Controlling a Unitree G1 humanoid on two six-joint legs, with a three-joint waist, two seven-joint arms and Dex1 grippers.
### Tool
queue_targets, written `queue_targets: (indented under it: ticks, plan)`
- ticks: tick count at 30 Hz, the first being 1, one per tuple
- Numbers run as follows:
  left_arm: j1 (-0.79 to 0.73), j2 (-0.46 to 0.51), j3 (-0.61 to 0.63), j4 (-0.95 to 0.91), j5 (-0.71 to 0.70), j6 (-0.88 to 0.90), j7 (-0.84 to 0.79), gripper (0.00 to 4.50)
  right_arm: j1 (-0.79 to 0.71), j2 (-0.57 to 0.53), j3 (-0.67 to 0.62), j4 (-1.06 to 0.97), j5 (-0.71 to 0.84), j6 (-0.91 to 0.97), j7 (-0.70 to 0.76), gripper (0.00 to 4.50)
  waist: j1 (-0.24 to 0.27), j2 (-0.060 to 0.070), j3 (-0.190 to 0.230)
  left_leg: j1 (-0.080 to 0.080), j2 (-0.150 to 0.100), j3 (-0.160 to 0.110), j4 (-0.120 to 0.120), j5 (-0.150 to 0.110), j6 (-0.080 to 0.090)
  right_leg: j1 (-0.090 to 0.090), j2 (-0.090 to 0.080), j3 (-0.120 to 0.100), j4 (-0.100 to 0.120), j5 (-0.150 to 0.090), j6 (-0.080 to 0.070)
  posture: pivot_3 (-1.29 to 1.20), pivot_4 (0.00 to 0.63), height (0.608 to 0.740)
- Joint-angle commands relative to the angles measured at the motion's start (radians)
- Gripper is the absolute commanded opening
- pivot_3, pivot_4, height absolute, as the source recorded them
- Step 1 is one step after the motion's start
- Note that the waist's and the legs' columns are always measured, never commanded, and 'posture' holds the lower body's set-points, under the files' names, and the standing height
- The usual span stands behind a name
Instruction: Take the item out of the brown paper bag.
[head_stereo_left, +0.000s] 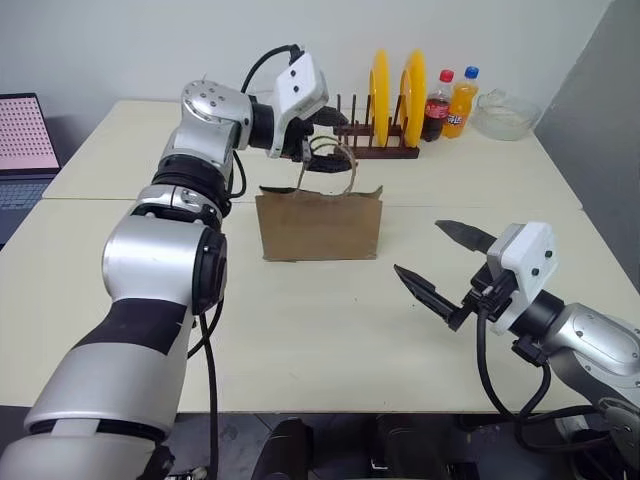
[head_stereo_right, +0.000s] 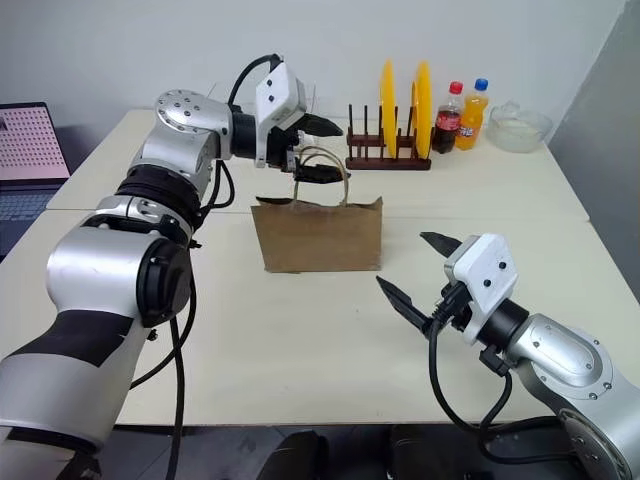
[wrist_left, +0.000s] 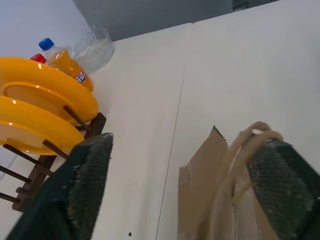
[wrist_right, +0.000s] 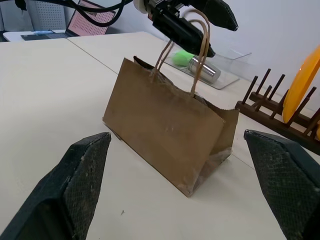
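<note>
A: Bag (head_stereo_left: 320, 226) stands upright mid-table (head_stereo_left: 300, 330), long side across the robot's front, mouth up. Where is the left gripper (head_stereo_right: 322, 148)?

B: Right above the bag's mouth, around the handles (head_stereo_right: 322, 172). Its fingers are spread wide; the loops rise between them, and from the left wrist view one pad (wrist_left: 272, 187) lies just beside a loop. Nothing is clamped, as far as can be seen.

A: And the right gripper (head_stereo_left: 447, 268)?

B: Low over the table, well off to the bag's right-hand end and nearer the robot, fingers wide apart and empty, pointing at the bag's side.

A: Does the item show?

B: No. Neither the opening nor the inside gives it away, so presumably it sits down in the bag, but where along the length cannot be told.

A: So the move turns on what?

B: On the mouth lying straight below the left fingers. That arm is much the nearer, and a reach inside would go down between the two paper walls, along the bag's long axis. The handles stand in the way. The right arm could steady the end wall.

A: Risk?

B: Light paper; a snagged loop would likely tip it.
</note>
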Motion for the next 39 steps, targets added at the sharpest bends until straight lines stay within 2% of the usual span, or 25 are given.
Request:
queue_targets:
  ticks: [1, 16, 25, 28, 33, 35, 37, 39]
  plan:
    - [-0.01, 0.029, -0.011, -0.027, 0.002, -0.027, -0.026, 4.47, -0.019, -0.011, -0.01, -0.054, -0.003, -0.023, 0.01, 4.5, 0.0, 0.0, 0.0, 0.0, 0.0, 0.0, 0.0, 0.0, 0.0, 0.0, 0.0, 0.0, 0.0, 0.0, 0.0, 0.0, 0.15, 0.74]
    - [0.03, 0.117, -0.016, -0.056, -0.015, -0.073, -0.125, 4.47, -0.037, -0.019, -0.006, -0.038, 0.001, -0.023, 0.039, 4.5, -0.001, 0.0, 0.0, 0.0, 0.0, 0.0, 0.0, 0.0, 0.0, 0.0, 0.0, 0.0, 0.001, 0.0, 0.0, 0.0, 0.15, 0.74]
    - [0.117, 0.219, 0.079, -0.156, -0.139, 0.037, -0.155, 4.47, -0.127, -0.007, -0.022, 0.023, 0.058, -0.012, 0.07, 4.5, -0.006, 0.0, 0.0, 0.001, 0.0, 0.0, 0.001, 0.0, 0.0, 0.0, 0.0, 0.001, 0.002, 0.0, 0.0, 0.0, 0.15, 0.74]
    - [0.257, 0.271, 0.133, -0.353, -0.223, 0.14, -0.142, 4.47, -0.216, 0.002, -0.016, 0.127, 0.079, -0.028, 0.119, 4.5, -0.013, 0.0, 0.0, 0.002, 0.0, 0.001, 0.001, 0.0, 0.0, 0.0, 0.0, 0.003, 0.004, 0.001, -0.001, 0.0, 0.15, 0.74]
    - [0.626, 0.31, 0.214, -0.93, -0.38, 0.468, -0.029, 4.47, -0.371, 0.004, 0.043, 0.32, 0.006, -0.046, 0.177, 4.5, -0.023, 0.001, 0.0, 0.005, 0.001, 0.003, 0.002, 0.0, 0.0, 0.0, -0.001, 0.006, 0.009, 0.003, -0.005, 0.0, 0.15, 0.74]
    - [0.815, 0.306, 0.264, -1.209, -0.462, 0.631, 0.059, 4.47, -0.46, -0.01, 0.107, 0.444, -0.082, -0.084, 0.221, 4.5, -0.024, 0.001, 0.0, 0.005, 0.001, 0.003, 0.002, 0.0, 0.0, 0.0, -0.001, 0.006, 0.009, 0.003, -0.005, 0.0, 0.15, 0.74]
    - [1.042, 0.258, 0.338, -1.513, -0.563, 0.813, 0.194, 4.5, -0.598, 0.005, 0.188, 0.627, -0.188, -0.15, 0.267, 4.12, -0.032, 0.001, 0.0, 0.006, 0.001, 0.004, 0.002, 0.0, 0.0, -0.001, -0.001, 0.007, 0.01, 0.003, -0.005, 0.0, 0.15, 0.74]
    - [1.197, 0.194, 0.38, -1.719, -0.617, 0.911, 0.33, 4.5, -0.7, 0.025, 0.254, 0.773, -0.269, -0.221, 0.323, 3.51, -0.026, 0.002, 0.0, 0.009, 0.0, 0.006, 0.001, 0.0, 0.0, 0.0, -0.001, 0.012, 0.01, 0.003, -0.005, 0.0, 0.15, 0.74]
